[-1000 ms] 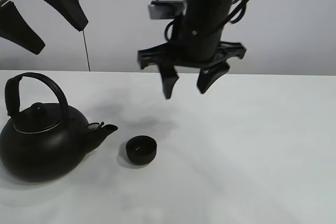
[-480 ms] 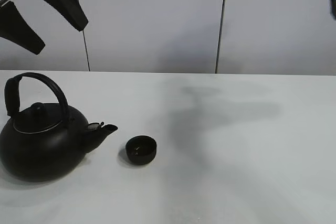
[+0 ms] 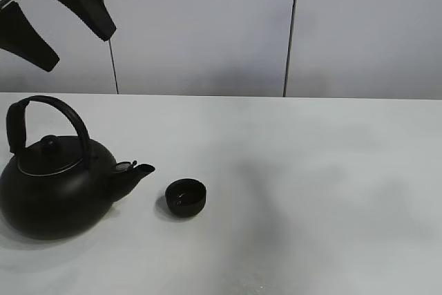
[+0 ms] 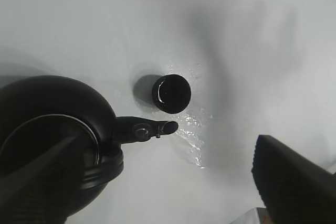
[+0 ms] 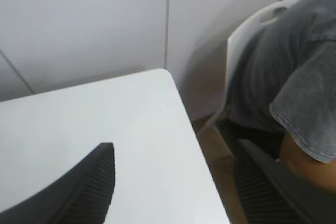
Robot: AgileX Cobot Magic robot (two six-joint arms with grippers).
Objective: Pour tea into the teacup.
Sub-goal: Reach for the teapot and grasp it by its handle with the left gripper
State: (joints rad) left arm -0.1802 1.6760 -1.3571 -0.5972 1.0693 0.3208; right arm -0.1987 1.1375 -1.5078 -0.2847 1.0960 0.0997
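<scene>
The small matte-black teacup (image 3: 186, 197) stands on the white table (image 3: 311, 191), just right of the spout of the big black teapot (image 3: 55, 188). My left gripper (image 3: 77, 50) hangs open and empty high above the teapot. In the left wrist view the teacup (image 4: 171, 94) and the teapot (image 4: 52, 140) lie far below the open left gripper (image 4: 165, 148), with the spout (image 4: 152, 128) pointing towards the cup. My right gripper (image 5: 173, 150) is open and empty over the table's far right corner; it is out of the exterior view.
A wet patch (image 4: 191, 129) glistens on the table beside the cup and spout. In the right wrist view a person in a grey shirt (image 5: 299, 72) sits on a white chair (image 5: 247, 30) beyond the table edge (image 5: 194, 145).
My right arm swung up and off to the right, leaving the exterior view. Left gripper, teapot and teacup have not moved.
</scene>
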